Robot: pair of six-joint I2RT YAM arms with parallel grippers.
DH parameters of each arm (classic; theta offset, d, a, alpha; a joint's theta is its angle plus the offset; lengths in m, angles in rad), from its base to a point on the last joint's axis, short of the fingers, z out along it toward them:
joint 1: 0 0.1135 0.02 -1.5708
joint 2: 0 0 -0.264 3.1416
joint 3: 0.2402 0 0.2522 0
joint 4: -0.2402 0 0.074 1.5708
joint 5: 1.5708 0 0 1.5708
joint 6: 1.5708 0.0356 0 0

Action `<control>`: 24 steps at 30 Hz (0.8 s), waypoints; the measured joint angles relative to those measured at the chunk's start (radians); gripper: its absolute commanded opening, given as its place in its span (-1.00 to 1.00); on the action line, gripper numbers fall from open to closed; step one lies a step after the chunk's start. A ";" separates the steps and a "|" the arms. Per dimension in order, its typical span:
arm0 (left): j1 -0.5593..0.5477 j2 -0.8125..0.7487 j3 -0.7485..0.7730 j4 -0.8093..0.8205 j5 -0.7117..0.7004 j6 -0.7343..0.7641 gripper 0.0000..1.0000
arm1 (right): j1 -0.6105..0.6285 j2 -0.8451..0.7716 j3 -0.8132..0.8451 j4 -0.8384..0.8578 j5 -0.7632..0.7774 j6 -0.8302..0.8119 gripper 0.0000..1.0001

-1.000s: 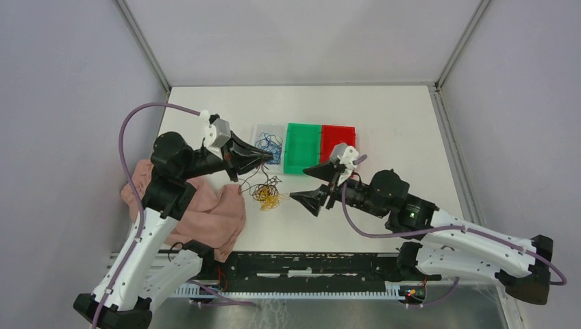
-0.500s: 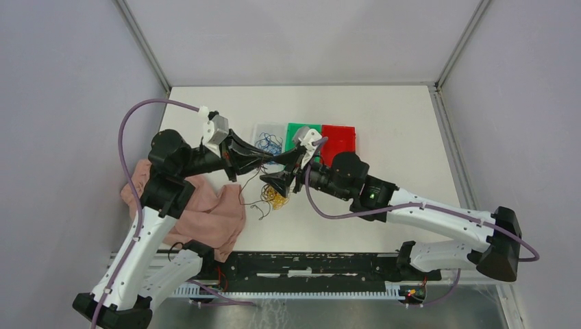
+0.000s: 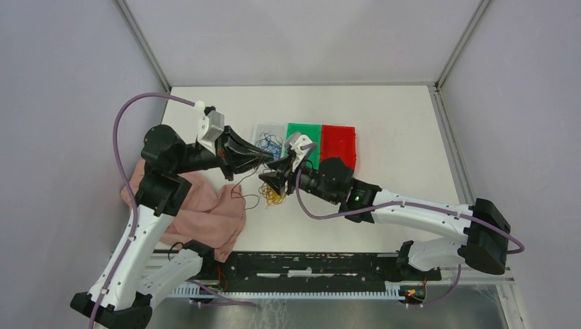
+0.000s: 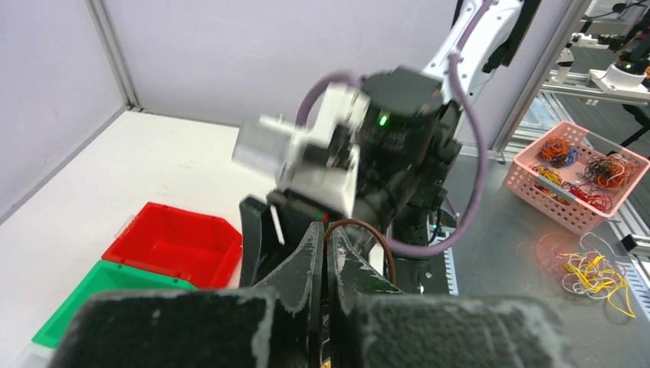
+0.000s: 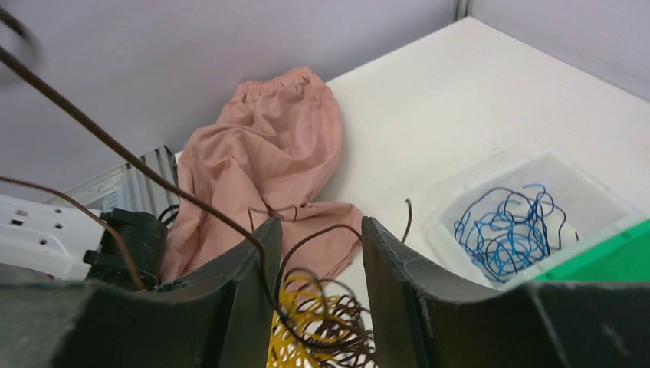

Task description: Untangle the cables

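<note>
The cables hang as a yellow and dark brown tangle (image 3: 274, 197) above the white table between the arms. One brown cable (image 4: 381, 239) is lifted out of it, and my left gripper (image 3: 267, 159) is shut on that cable; its loop curls past the closed tips (image 4: 323, 234). My right gripper (image 3: 267, 177) sits just right of the left one, above the tangle. Its jaws (image 5: 320, 226) stand apart, with the taut brown cable (image 5: 192, 201) running between them and the tangle (image 5: 326, 330) below. More blue cables (image 5: 506, 230) lie in the clear bin.
A clear bin (image 3: 261, 130), a green bin (image 3: 305, 140) and a red bin (image 3: 339, 144) stand in a row behind the grippers. A pink cloth (image 3: 205, 212) is bunched at the left near edge. Beyond the table, a pink basket (image 4: 575, 172) holds other cables.
My right arm swung left from the table's middle to the tangle beside the left gripper, and its jaws have narrowed. The left gripper stayed shut on the brown cable.
</note>
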 measured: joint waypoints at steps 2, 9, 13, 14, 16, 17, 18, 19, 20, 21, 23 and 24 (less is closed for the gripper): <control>0.000 0.003 0.027 -0.001 0.010 -0.016 -0.94 | 0.000 0.000 -0.040 0.018 0.018 0.007 -0.05; 0.000 0.013 0.104 -0.005 0.025 -0.050 -0.94 | 0.000 -0.002 -0.196 0.077 0.078 0.034 -0.08; 0.000 0.023 0.143 -0.011 0.025 -0.053 -0.94 | 0.000 -0.018 -0.279 0.095 0.110 0.044 -0.08; 0.000 0.027 0.154 -0.016 0.025 -0.053 -0.94 | 0.000 -0.026 -0.304 0.099 0.120 0.047 -0.08; 0.000 0.036 0.175 -0.021 0.025 -0.053 -0.94 | 0.000 -0.041 -0.338 0.106 0.132 0.053 -0.09; 0.000 0.043 0.188 -0.024 0.025 -0.053 -0.94 | 0.000 -0.048 -0.355 0.112 0.138 0.057 -0.09; 0.000 0.051 0.202 -0.026 0.025 -0.053 -0.94 | 0.000 -0.053 -0.369 0.119 0.144 0.060 -0.09; 0.000 0.059 0.216 -0.024 0.024 -0.053 -0.94 | 0.000 -0.058 -0.383 0.124 0.150 0.064 -0.09; 0.000 0.068 0.232 -0.024 0.024 -0.053 -0.94 | 0.000 -0.060 -0.399 0.129 0.156 0.067 -0.09; 0.000 0.075 0.246 -0.024 0.024 -0.054 -0.94 | 0.000 -0.060 -0.414 0.130 0.162 0.070 -0.09; 0.000 0.090 0.281 -0.025 0.024 -0.054 -0.94 | 0.000 -0.060 -0.438 0.134 0.169 0.076 -0.10; 0.000 0.098 0.299 -0.027 0.024 -0.054 -0.94 | 0.000 -0.060 -0.450 0.138 0.171 0.079 -0.10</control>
